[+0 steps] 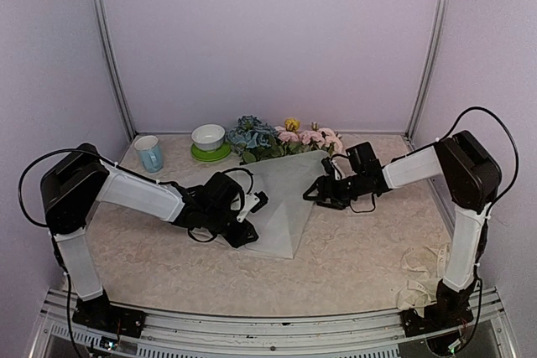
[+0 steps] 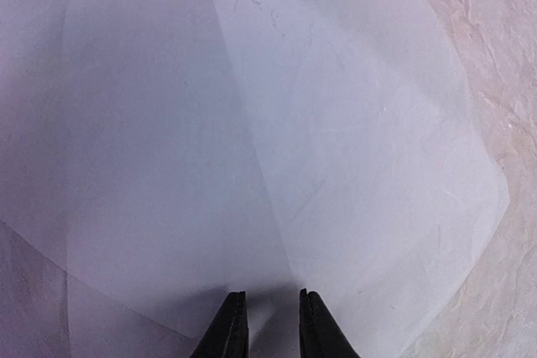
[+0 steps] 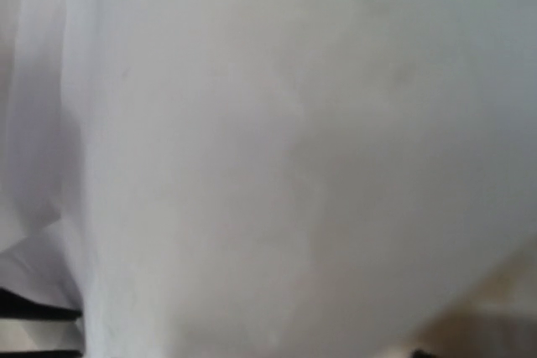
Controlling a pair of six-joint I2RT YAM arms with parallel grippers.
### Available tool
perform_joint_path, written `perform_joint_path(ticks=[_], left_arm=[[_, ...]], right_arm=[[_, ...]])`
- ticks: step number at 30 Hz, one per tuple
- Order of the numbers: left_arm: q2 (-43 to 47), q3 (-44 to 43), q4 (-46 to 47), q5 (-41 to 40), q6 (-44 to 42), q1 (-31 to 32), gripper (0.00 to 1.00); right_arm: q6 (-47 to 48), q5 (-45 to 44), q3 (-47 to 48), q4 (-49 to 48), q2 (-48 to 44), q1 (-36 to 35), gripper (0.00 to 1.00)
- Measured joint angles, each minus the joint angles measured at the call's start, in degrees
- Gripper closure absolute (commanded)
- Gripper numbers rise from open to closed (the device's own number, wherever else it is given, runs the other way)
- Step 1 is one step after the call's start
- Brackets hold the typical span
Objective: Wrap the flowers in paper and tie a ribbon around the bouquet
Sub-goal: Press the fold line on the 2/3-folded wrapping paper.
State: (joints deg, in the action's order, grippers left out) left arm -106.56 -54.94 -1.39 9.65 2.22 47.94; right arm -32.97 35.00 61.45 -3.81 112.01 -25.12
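Observation:
The paper (image 1: 285, 199) lies folded into a pointed shape in the middle of the table. It fills the left wrist view (image 2: 277, 123) and the right wrist view (image 3: 268, 157). The flowers (image 1: 281, 137), blue, pink and yellow with green leaves, stick out past its far edge. My left gripper (image 1: 254, 204) (image 2: 269, 312) is at the paper's left side, its jaws a narrow gap apart over the sheet, pinching nothing I can see. My right gripper (image 1: 312, 194) is at the paper's right edge, its fingers open and in plain view. The ribbon (image 1: 424, 278) lies crumpled at the near right.
A light blue cup (image 1: 149, 153) stands at the far left. Beside it a white bowl (image 1: 208, 135) rests on a green saucer (image 1: 210, 154). The walls and metal posts close in the back and sides.

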Motion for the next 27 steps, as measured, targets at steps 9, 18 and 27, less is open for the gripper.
perform_joint_path(ticks=[9, 18, 27], left_arm=[[-0.9, -2.1, -2.6, 1.1, 0.4, -0.5, 0.78], [-3.8, -5.7, -3.3, 4.3, 0.0, -0.8, 0.79], [-5.5, -8.2, -4.0, 5.1, -1.2, 0.6, 0.79]], right_arm=[[-3.5, 5.9, -0.5, -7.0, 2.5, 0.1, 1.00], [2.3, 7.4, 2.0, -0.2, 2.5, 2.9, 1.00], [8.4, 7.3, 5.6, 6.1, 2.5, 6.3, 0.40]])
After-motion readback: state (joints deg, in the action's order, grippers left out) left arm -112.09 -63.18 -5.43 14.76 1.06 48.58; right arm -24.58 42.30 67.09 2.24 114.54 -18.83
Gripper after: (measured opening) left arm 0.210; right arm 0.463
